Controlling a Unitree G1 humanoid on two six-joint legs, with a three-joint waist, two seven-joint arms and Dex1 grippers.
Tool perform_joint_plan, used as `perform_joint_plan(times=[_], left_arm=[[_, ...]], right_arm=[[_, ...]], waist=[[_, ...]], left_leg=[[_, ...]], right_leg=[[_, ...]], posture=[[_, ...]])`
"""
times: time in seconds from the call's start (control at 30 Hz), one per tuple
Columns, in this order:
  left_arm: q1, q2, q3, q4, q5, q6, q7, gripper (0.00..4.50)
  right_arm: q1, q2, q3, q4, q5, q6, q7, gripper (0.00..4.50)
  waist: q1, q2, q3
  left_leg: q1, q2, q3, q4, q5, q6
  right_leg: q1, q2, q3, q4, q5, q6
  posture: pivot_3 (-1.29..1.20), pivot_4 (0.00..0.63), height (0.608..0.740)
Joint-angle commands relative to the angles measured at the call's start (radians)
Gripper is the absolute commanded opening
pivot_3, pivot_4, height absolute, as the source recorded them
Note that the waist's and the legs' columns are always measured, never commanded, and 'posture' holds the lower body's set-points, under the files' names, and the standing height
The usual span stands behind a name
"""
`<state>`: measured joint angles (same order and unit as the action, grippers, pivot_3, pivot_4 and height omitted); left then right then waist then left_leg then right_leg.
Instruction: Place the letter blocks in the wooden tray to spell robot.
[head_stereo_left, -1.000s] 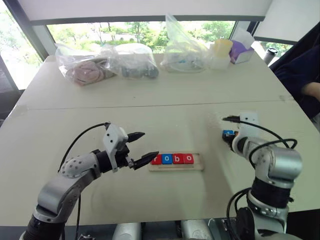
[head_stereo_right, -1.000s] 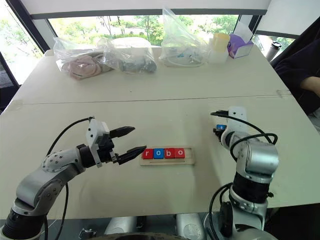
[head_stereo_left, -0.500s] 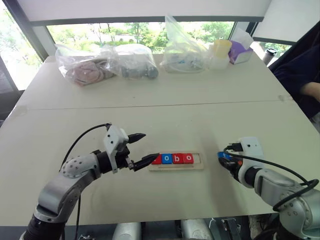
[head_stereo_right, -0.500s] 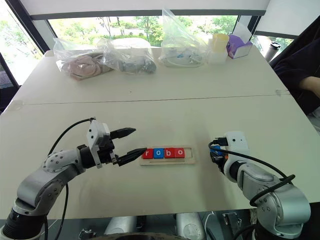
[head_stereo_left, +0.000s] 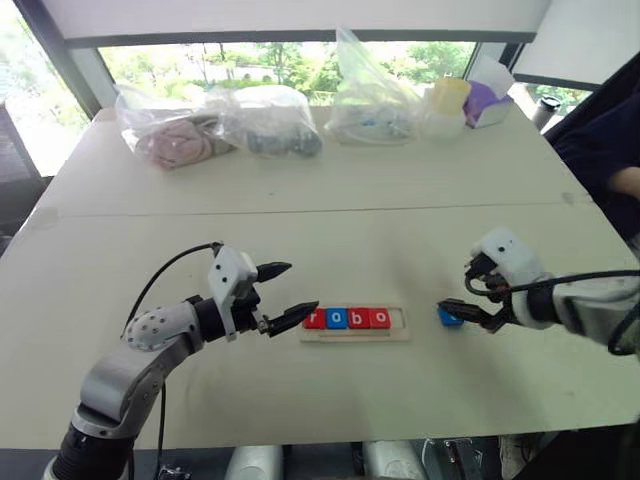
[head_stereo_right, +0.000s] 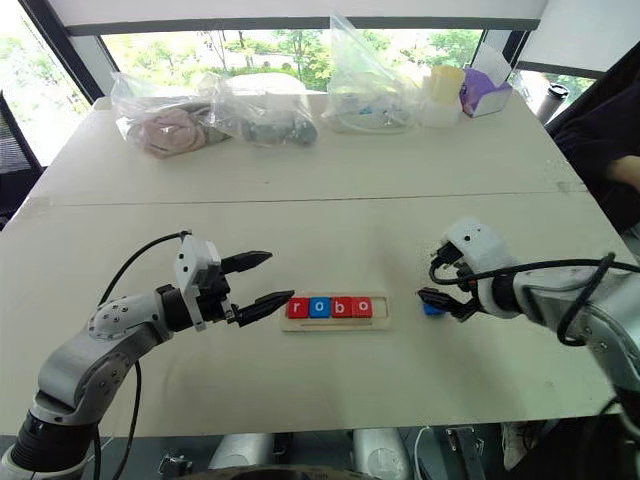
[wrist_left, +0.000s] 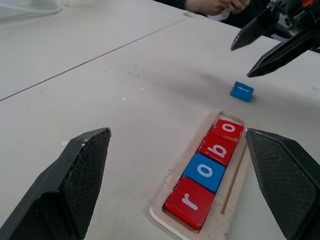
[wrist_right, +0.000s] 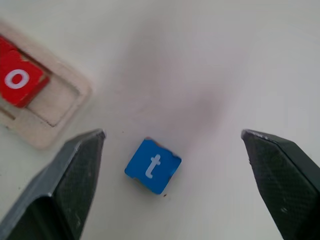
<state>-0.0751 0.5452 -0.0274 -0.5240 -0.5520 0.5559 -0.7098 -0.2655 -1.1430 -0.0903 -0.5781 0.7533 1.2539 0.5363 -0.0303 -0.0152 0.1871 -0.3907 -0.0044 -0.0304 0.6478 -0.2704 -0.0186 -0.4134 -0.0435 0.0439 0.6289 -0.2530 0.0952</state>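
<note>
A pale table (head_stereo_left: 330, 230) is standing before bright windows, with plastic bags (head_stereo_left: 220, 125) lying along its far edge. A person's dark sleeve (head_stereo_left: 600, 150) is being cut off at the right border. The right gripper (head_stereo_right: 445, 290) is hovering with fingers spread wide, tilted downward, the blue t block (wrist_right: 152, 165) lying loose just beneath its tips, perhaps slightly tilted. The left gripper (head_stereo_left: 285, 295) is pointing level, jaws apart and empty; just past its lower fingertip the wooden tray (head_stereo_left: 354, 334) is holding four letter blocks (wrist_left: 206, 171) spelling "robo", with its last slot bare.
</note>
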Motion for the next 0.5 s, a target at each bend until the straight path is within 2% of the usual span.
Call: perform_joint_plan(times=[0.03,0.17,0.27,0.37,0.5], left_arm=[[-0.008,-0.003,0.002,-0.022,0.005,-0.017,0.006,4.50],[0.000,0.001,0.007,-0.035,0.005,-0.014,0.014,4.50],[0.004,0.005,0.016,-0.043,-0.001,-0.009,0.019,4.50],[0.017,0.015,0.029,-0.058,-0.007,-0.004,0.024,4.50],[0.030,0.023,0.038,-0.073,-0.013,0.003,0.032,4.50]], right_arm=[[0.048,-0.086,0.078,0.089,-0.140,-0.343,0.287,4.47],[0.073,-0.129,0.168,0.321,-0.334,-0.771,0.566,4.47],[0.049,-0.102,0.219,0.465,-0.437,-0.962,0.664,4.47],[0.001,-0.062,0.272,0.601,-0.525,-1.084,0.726,4.47],[-0.049,0.012,0.289,0.707,-0.572,-1.137,0.751,4.47]], waist=[[0.009,0.000,0.000],[0.015,0.000,0.001],[0.016,0.000,0.001],[0.015,0.000,0.001],[0.012,0.000,0.001]], left_leg=[[0.000,0.000,0.000,0.000,-0.001,0.001],[0.000,0.000,0.003,0.002,-0.001,0.001],[0.001,0.000,0.004,0.005,-0.001,0.001],[0.001,0.000,0.003,0.006,-0.001,0.001],[0.003,0.000,0.002,0.005,-0.001,0.001]], right_leg=[[0.000,0.000,0.000,0.000,0.001,0.003],[0.000,-0.002,0.002,0.000,0.001,0.002],[0.001,-0.003,0.002,0.000,0.000,-0.001],[0.002,-0.003,0.003,0.001,0.001,-0.001],[0.002,-0.002,0.003,0.002,0.001,-0.002]], posture=[[0.00,0.150,0.740],[0.00,0.150,0.740],[0.00,0.150,0.740],[0.00,0.150,0.740],[0.00,0.150,0.740]])
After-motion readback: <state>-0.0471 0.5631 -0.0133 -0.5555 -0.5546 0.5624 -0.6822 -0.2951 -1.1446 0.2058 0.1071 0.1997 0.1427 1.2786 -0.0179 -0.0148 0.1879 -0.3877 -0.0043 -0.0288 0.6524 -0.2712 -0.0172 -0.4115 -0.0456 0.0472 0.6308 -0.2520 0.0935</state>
